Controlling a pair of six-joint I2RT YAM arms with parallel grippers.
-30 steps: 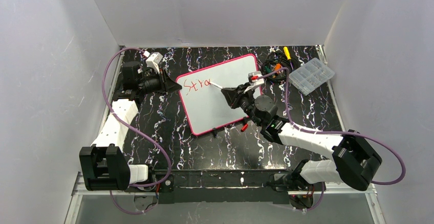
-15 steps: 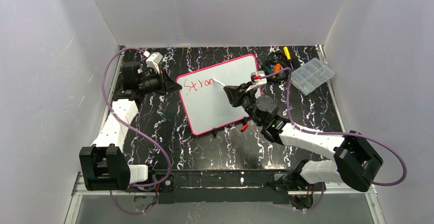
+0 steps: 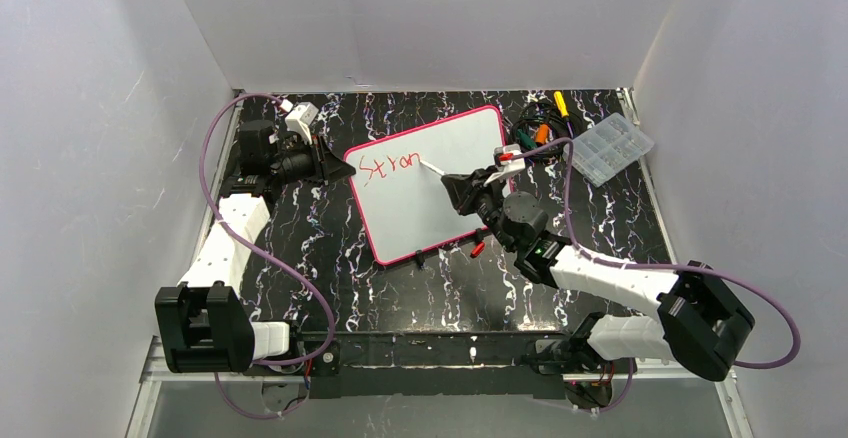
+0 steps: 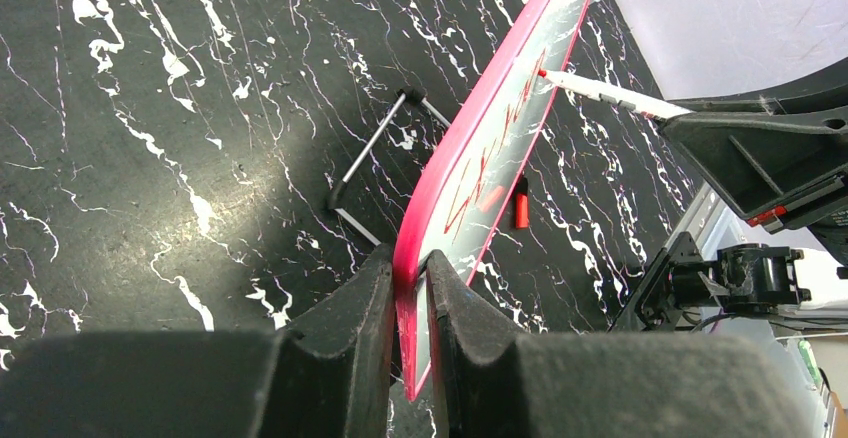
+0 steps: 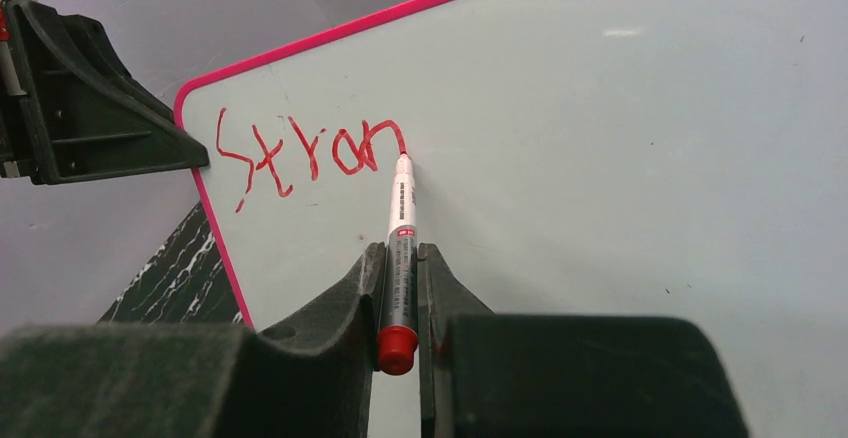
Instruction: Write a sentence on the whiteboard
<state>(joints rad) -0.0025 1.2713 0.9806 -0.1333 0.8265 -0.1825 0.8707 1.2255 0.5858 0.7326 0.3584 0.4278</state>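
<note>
The whiteboard point(image 3: 440, 173), white with a pink-red border, stands tilted on the black marbled table. My left gripper point(image 3: 335, 165) is shut on its left edge; in the left wrist view point(image 4: 410, 288) the pink rim point(image 4: 470, 158) sits between the fingers. My right gripper point(image 3: 455, 183) is shut on a white marker with a red end point(image 5: 400, 248). The marker tip point(image 5: 403, 155) touches the board at the end of the red letters "Stron" point(image 5: 310, 153), also seen from above point(image 3: 390, 164).
A clear plastic compartment box point(image 3: 608, 148) lies at the back right. A tangle of cables and tools point(image 3: 540, 128) lies beside the board's far corner. A red marker cap point(image 3: 478, 249) lies on the table by the board's near edge.
The right gripper moved the marker rightward along the board. The red writing grew from "Stro" to "Stron". The left gripper held the board still.
</note>
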